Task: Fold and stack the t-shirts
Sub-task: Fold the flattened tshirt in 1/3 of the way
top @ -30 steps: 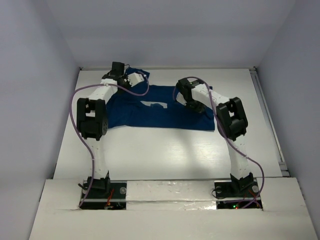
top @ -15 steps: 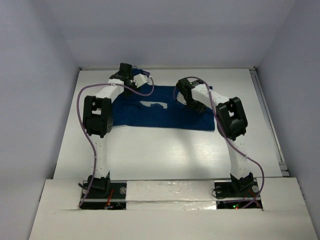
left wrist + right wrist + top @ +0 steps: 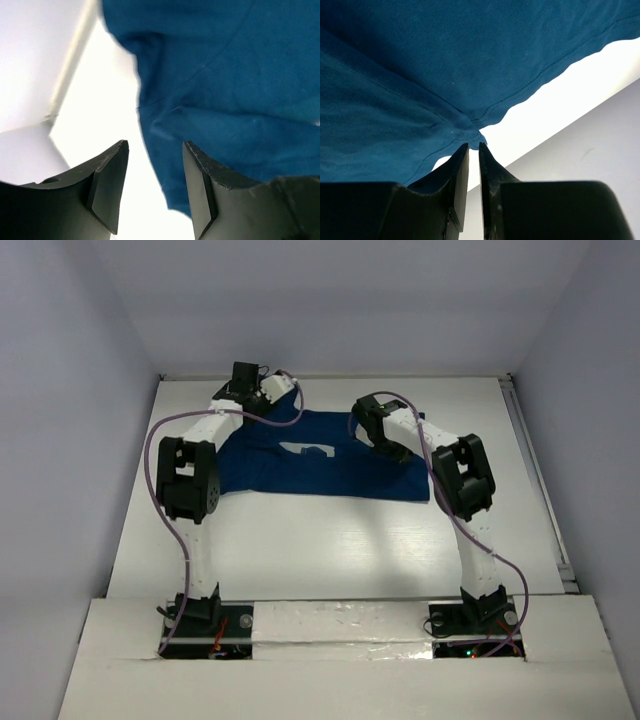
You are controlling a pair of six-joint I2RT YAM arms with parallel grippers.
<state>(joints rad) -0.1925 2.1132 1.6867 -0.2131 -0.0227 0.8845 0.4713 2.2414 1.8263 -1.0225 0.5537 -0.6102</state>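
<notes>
Working outward from the near edge: left arm base [image 3: 190, 612] and right arm base [image 3: 482, 608] bolted down, then a bare strip of white worktop [image 3: 330, 550]. Beyond it the navy t-shirt [image 3: 300, 475] lies spread flat across the middle and far part, pale chest print [image 3: 308, 450] face up. Right gripper [image 3: 474, 146] sits low at a seam junction on the shirt's far-right edge. Its jaws are only narrowly apart, with the cloth corner just ahead of the tips and none seen between them. Left gripper [image 3: 154, 145] is over the far-left sleeve area with jaws clearly apart. The shirt edge and white worktop both show through the gap, and nothing looks pinched. Change over the last second: left gripper swung in toward the shirt's middle and has come back out toward the far-left corner. Right gripper has barely shifted, and the shirt body lies as before, unfolded. Reading: both look to have let go after spreading the top edge, so flattening is about done and the first fold is not begun. Next move probably needs a fresh grasp on an edge. The risk is a thin single-layer pick dragging the cloth out of square.
</notes>
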